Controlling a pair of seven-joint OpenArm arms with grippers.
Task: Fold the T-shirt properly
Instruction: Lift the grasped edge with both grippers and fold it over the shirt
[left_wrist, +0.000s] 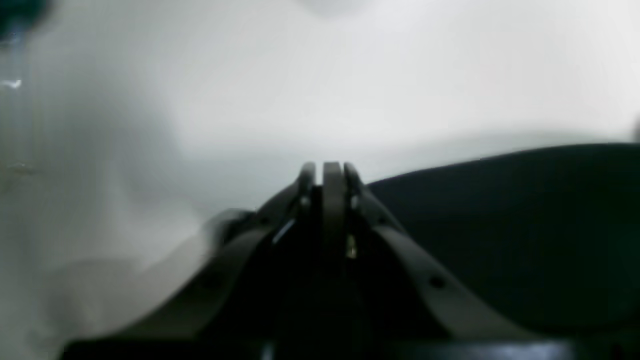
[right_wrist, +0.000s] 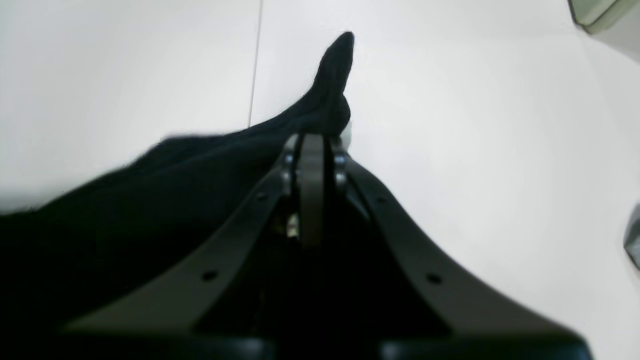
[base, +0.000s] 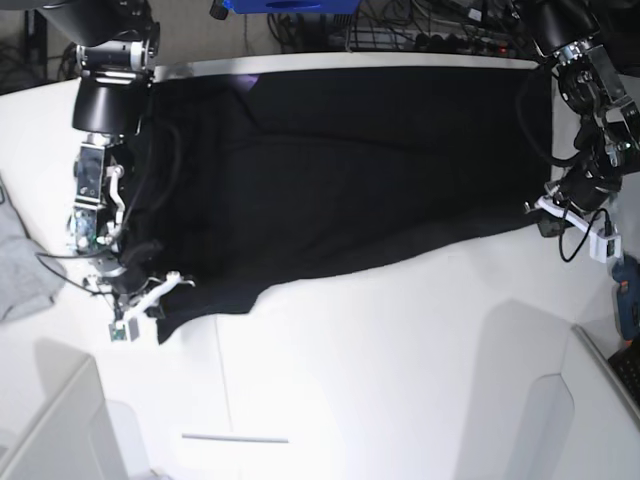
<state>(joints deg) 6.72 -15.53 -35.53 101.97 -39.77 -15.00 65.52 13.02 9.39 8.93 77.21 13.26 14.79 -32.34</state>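
Note:
The black T-shirt (base: 350, 160) is held up by its near corners, its near edge lifted off the white table (base: 400, 350). My right gripper (base: 152, 300) is at its near left corner. In the right wrist view this gripper (right_wrist: 312, 140) is shut on the T-shirt (right_wrist: 150, 200), and a tip of the cloth pokes out past the fingers. My left gripper (base: 537, 212) is at the near right corner, where the cloth comes to a point. In the blurred left wrist view its fingers (left_wrist: 332, 167) are together, with the T-shirt (left_wrist: 500, 225) running off to the right of them.
A light grey garment (base: 20, 270) lies at the table's left edge. A blue tool (base: 628, 300) sits beyond the right edge. A blue box (base: 290, 5) and cables are behind the far edge. A seam (base: 225, 380) runs through the tabletop.

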